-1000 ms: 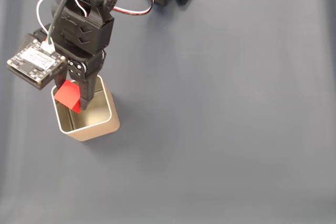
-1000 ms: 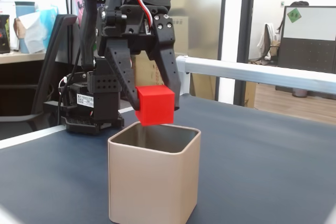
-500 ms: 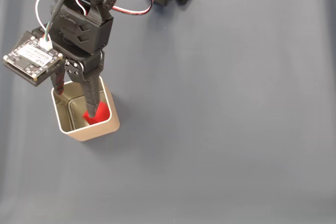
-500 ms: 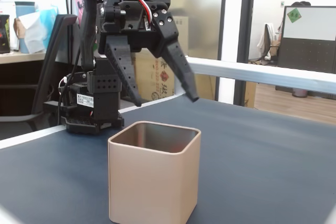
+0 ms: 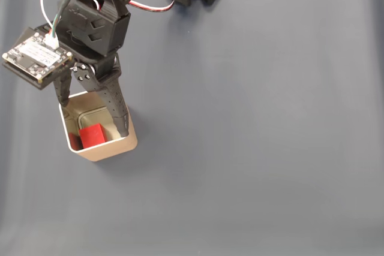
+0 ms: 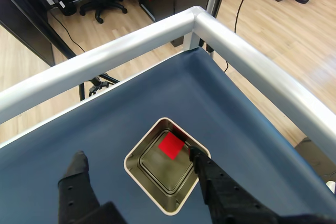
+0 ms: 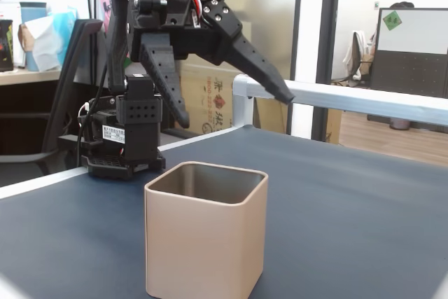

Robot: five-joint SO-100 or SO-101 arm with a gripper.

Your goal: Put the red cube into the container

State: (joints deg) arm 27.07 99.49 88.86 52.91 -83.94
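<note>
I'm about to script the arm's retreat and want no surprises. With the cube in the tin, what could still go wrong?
The gripper hangs open above the tin, its jaws spread about as wide as the mouth. In a fixed view one finger overlaps the tin's rim, so a low or sideways pull-back might clip the rim and tip or shove the tin. The cube rests against one wall; a knock could spill it.

No legible text; the cardboard box's (image 7: pixel 210 99) red print is unreadable.
</note>
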